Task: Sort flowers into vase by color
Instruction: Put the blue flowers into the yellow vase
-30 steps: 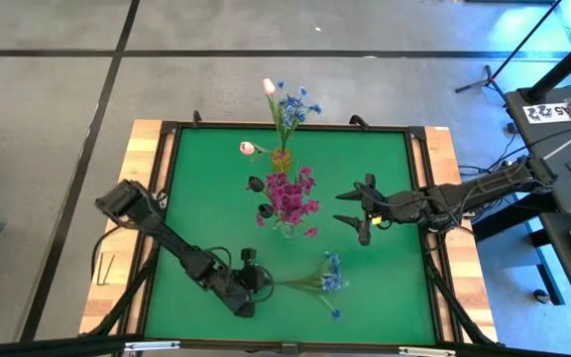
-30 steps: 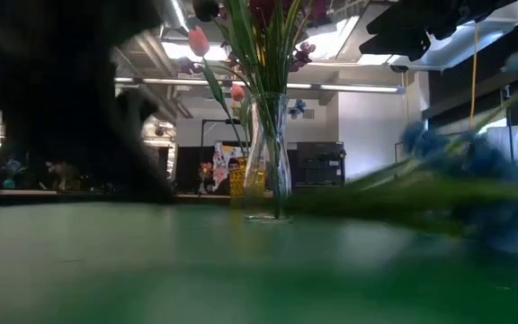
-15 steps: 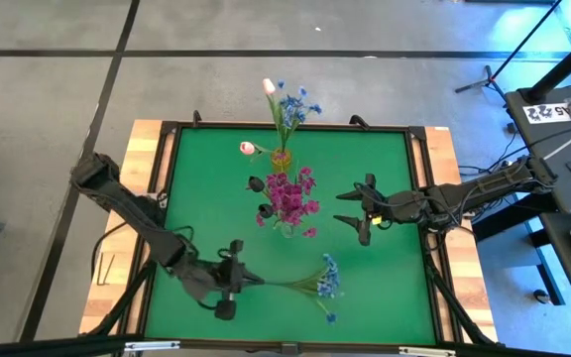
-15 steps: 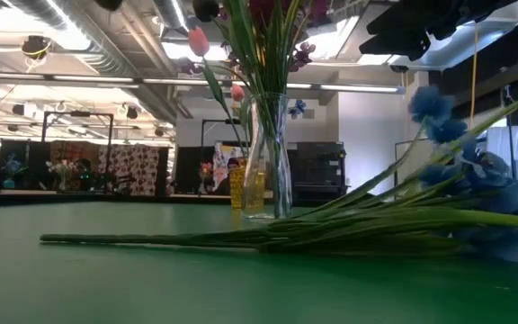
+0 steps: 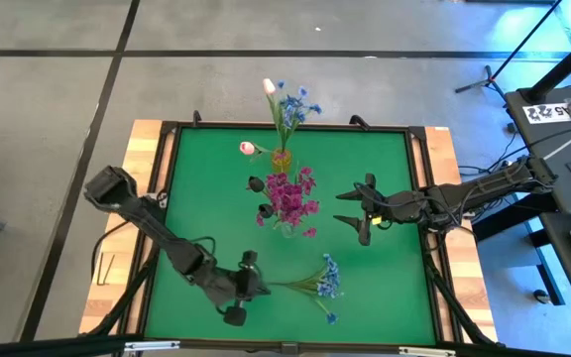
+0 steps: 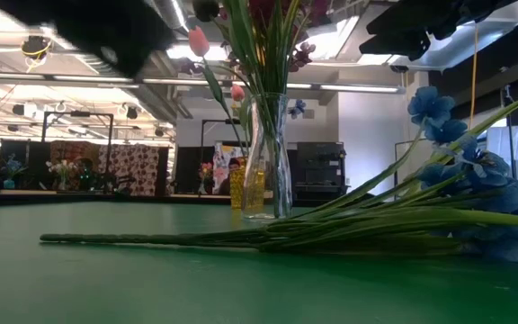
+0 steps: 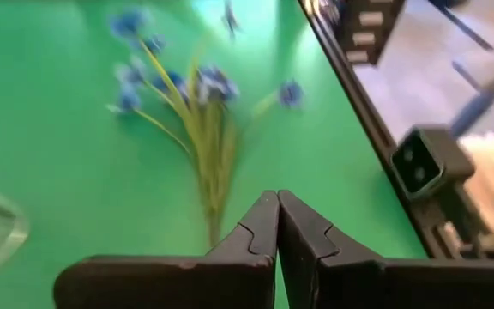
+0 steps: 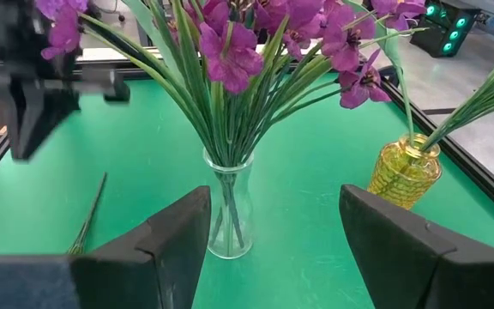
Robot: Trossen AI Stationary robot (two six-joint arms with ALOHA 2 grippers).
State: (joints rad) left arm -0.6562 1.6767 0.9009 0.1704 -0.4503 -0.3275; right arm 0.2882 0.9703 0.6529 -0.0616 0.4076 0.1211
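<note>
Stems on the blue spray (image 5: 317, 285) look light and springy; we'd grasp the bunched stem end. Left gripper (image 7: 277, 225) is closed, empty; right gripper (image 8: 273, 219) gapes, empty.

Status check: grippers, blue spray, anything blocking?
Left gripper shut, empty, above the stem end of the blue spray. Spray flat on mat. Right gripper open, beside magenta vase. Nothing in the way.

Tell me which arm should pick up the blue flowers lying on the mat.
Left. Its tool, fingers together, hangs above the stem end of the blue spray. The right tool, open, waits farther off beside the clear vase of magenta flowers.
</note>
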